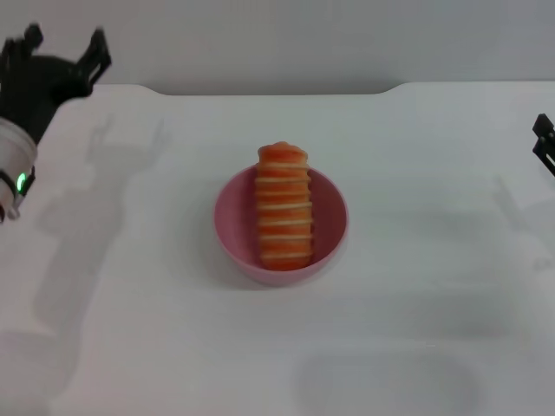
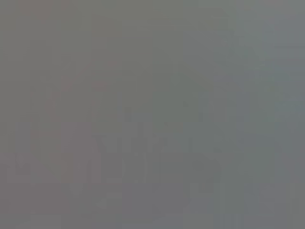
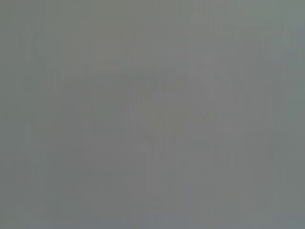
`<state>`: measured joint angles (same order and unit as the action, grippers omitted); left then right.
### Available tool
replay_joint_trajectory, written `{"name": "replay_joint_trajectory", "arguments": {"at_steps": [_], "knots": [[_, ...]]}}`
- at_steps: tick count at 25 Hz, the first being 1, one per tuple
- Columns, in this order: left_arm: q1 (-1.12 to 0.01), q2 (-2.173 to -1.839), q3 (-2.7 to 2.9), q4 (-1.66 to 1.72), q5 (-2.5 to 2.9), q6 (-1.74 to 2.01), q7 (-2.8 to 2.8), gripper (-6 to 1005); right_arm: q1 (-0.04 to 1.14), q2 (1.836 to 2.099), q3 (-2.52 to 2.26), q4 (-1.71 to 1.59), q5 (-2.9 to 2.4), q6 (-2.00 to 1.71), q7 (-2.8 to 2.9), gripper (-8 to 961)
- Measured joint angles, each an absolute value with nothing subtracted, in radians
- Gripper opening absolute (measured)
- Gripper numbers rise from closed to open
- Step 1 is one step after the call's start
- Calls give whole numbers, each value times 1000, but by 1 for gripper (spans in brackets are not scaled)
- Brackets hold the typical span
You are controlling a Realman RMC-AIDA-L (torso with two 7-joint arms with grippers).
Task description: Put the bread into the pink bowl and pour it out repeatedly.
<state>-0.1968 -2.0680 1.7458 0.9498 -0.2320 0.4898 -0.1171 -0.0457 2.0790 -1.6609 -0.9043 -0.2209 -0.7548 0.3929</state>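
Observation:
The pink bowl (image 1: 231, 232) stands upright in the middle of the white table. The bread (image 1: 284, 206), an orange-brown loaf with cream stripes, lies in it lengthwise, its far end sticking up over the rim. My left gripper (image 1: 65, 48) is raised at the far left, well away from the bowl, its black fingers spread open and empty. Only a black edge of my right gripper (image 1: 544, 143) shows at the right border. Both wrist views show plain grey and nothing else.
The white table (image 1: 416, 303) stretches all around the bowl. Its far edge runs along a grey wall at the back. The left arm casts faint shadows on the table's left side.

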Motion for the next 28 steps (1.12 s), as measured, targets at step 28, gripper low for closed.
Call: {"name": "replay_joint_trajectory", "arguments": {"at_steps": [28], "knots": [[-278, -2071, 1870, 595, -385, 808, 10, 854, 10, 2083, -1673, -705, 112, -839, 138, 736]]}}
